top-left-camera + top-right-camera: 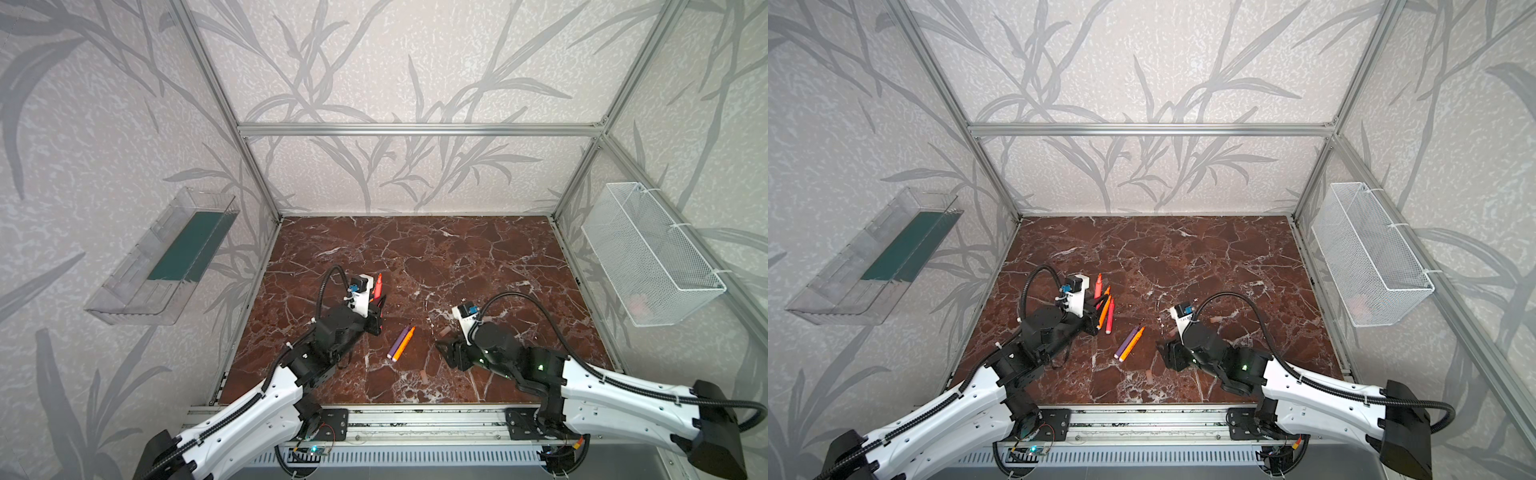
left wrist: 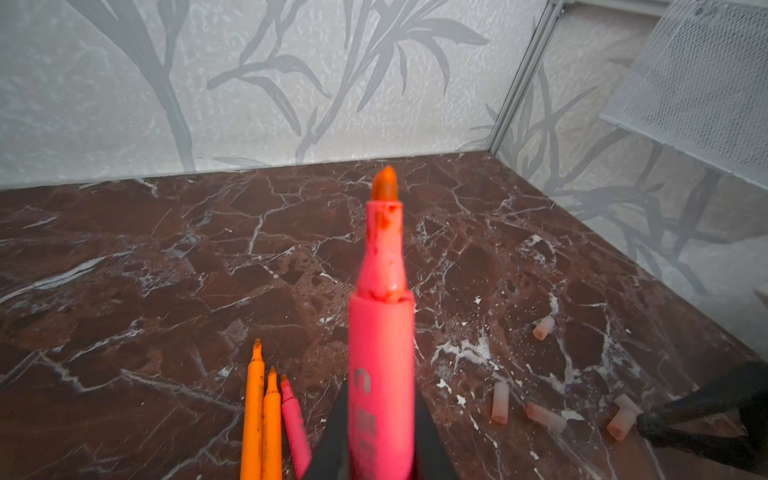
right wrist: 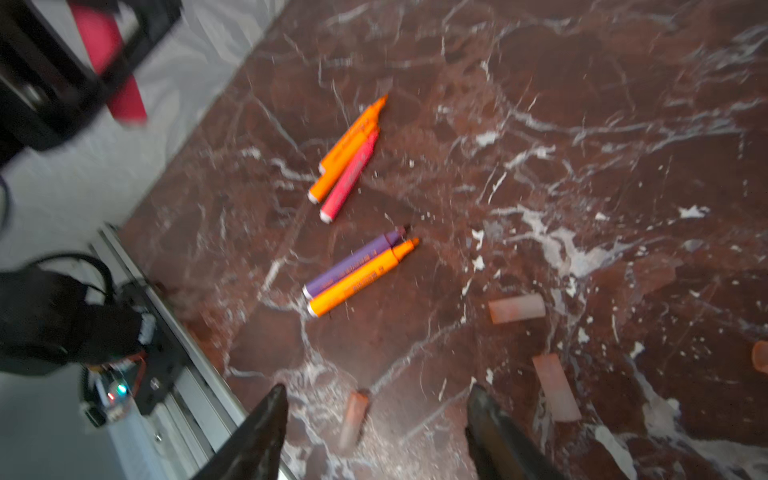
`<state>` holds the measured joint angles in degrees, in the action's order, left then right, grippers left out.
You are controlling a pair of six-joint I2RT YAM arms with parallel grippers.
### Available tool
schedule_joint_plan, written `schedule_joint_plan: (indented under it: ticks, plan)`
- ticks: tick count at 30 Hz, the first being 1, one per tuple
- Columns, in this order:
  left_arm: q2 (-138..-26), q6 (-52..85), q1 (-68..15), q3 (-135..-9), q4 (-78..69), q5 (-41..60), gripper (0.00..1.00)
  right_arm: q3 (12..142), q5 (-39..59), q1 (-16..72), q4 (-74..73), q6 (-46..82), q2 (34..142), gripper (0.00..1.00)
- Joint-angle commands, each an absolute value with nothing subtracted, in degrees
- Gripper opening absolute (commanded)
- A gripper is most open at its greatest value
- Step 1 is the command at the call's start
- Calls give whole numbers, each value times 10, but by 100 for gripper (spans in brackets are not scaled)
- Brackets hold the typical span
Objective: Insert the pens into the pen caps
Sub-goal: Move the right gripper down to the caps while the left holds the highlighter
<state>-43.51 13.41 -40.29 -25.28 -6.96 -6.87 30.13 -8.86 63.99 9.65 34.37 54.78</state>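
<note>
Three orange pens point(image 3: 357, 286), two pink-red pens point(image 3: 349, 178), one purple pen point(image 3: 353, 259), six pale pen caps point(image 3: 516, 308)

The left arm point(image 1: 249, 411) and right arm point(image 1: 623, 390) wear white shells dotted with small holes, between black joint housings. Black corrugated conduits point(image 1: 321, 295) loop to white wrist camera blocks point(image 1: 362, 297) with blue connectors point(image 1: 354, 288). Green lights point(image 1: 540, 367) glow on the right arm. The right gripper point(image 3: 378, 390) has black tapered fingers point(image 3: 266, 432).

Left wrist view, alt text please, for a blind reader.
The left gripper clamps a pink-red pen in its jaws, tip out over the brown marble table. Two orange pens, a pink pen and scattered pale pen caps lie on it.
</note>
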Motion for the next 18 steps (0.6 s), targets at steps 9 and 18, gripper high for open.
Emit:
schedule_joint_plan:
  ticks: [9, 18]
  plan:
    - [-429, 119, -402, -258, -69, -68, 0, 316, -106, 775, 119, 324, 694, 62]
    - [-408, 125, -403, -256, -60, -57, 0, 342, -129, 805, 108, 335, 778, 62]
